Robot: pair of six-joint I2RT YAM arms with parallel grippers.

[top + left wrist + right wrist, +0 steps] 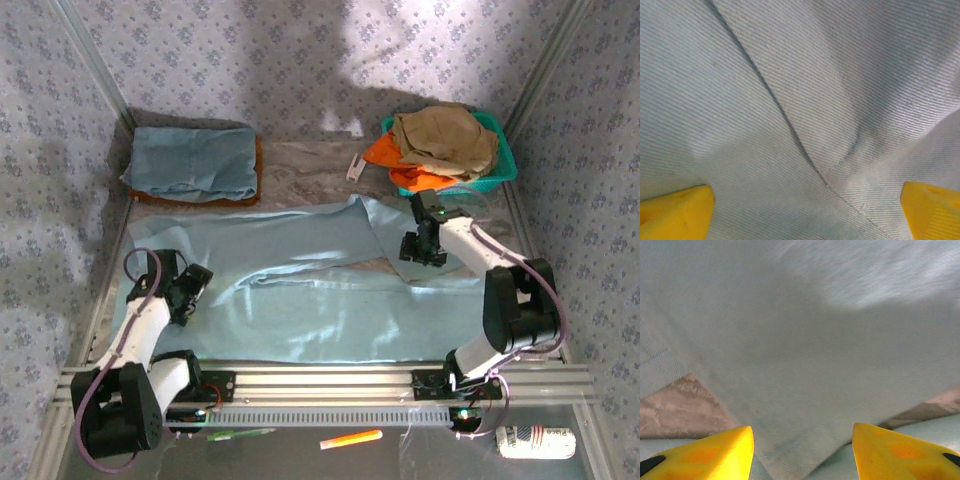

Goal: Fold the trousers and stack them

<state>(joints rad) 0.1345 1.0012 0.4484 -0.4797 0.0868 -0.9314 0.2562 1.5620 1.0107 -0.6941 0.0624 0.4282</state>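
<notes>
1. The left tool (190,288) has its jaws spread wide. In its wrist view the two yellow fingers (675,212) sit at the bottom corners, and nothing is pinched between them.
2. The left tool (805,217) hovers close over the trousers (790,100), where a seam and a soft crease run towards 5 o'clock.
3. The right tool (421,248) also has its jaws apart, though less widely. Its yellow fingers (705,452) flank a folded edge of the trousers (800,340) without clamping it.
4. Bare brownish worktop (675,412) shows at 8 o'clock of that edge in the right wrist view (a smaller patch shows at 4 o'clock).
5. From above, the trousers (320,295) lie spread flat across the middle of the worktop (300,160). The left tool is at their 9 o'clock end and the right tool at about 2 o'clock.
6. A layer of the trousers is folded over along their 12 o'clock side.
7. At 10 o'clock lies a folded grey-blue garment (195,160) on something brown.
8. At 1 o'clock stands a teal basket (507,160) holding a tan garment (445,135) and an orange garment (383,152).
9. A small white item (355,166) lies just beside the basket, at its 9 o'clock.
</notes>
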